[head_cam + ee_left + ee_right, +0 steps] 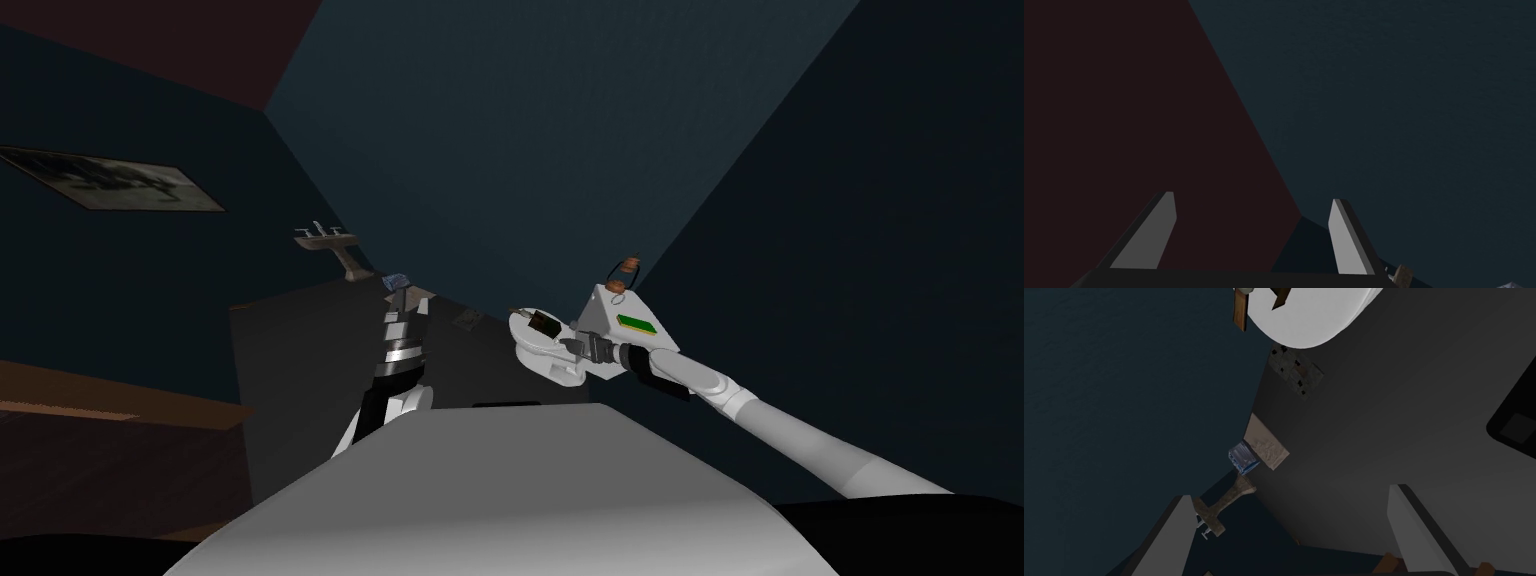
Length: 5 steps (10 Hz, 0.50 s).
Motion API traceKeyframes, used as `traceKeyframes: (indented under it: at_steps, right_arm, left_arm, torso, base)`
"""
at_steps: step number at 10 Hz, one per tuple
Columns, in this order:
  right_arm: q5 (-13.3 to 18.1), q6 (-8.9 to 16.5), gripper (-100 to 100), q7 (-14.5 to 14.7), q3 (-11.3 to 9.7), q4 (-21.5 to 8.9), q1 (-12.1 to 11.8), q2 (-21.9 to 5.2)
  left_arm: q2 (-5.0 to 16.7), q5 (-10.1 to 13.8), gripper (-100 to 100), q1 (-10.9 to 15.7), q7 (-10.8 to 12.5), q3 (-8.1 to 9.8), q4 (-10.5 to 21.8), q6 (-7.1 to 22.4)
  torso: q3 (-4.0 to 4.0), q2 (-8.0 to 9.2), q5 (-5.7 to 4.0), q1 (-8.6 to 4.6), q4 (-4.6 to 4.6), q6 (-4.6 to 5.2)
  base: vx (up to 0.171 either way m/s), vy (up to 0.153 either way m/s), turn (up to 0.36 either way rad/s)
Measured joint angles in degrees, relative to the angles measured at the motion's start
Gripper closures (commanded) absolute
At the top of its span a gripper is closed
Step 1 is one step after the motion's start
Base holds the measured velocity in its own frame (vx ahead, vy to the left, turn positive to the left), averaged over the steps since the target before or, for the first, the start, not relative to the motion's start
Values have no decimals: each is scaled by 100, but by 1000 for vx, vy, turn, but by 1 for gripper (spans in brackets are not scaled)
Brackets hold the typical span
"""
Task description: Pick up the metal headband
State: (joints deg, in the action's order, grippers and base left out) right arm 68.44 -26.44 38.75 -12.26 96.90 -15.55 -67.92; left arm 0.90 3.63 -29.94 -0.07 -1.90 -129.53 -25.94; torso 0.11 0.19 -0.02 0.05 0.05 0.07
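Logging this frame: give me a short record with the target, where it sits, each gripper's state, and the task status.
target: headband, a thin arc with brown ends
location: on top of the white toilet tank, near a green item
right gripper: open, holding nothing, close to the toilet bowl
left gripper: open, holding nothing, raised ahead on the robot's left
status: headband not yet grasped
nearby: sink; blue box by the wall

Open air rose above the toilet (546,362) to the wall (560,130). The floor (300,370) beside it lay open; a box (397,282) and a sink (328,237) stood close together.
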Motion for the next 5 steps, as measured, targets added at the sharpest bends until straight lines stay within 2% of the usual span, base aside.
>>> traceKeyframes:
  at_steps: [3,5]
  right_arm:
    - [198,278,-100,313,124,-232,150,97]
    - [415,553,-100,381,120,-214,212,54]
  left_arm:
    - [-1,0,0,1,0,-1,0,0]
    - [-1,0,0,1,0,-1,0,0]
  torso:
    - [17,27,7,24,7,1]
    - [16,25,7,21,7,1]
  base:
    - [-124,118,38]
    - [-106,105,24]
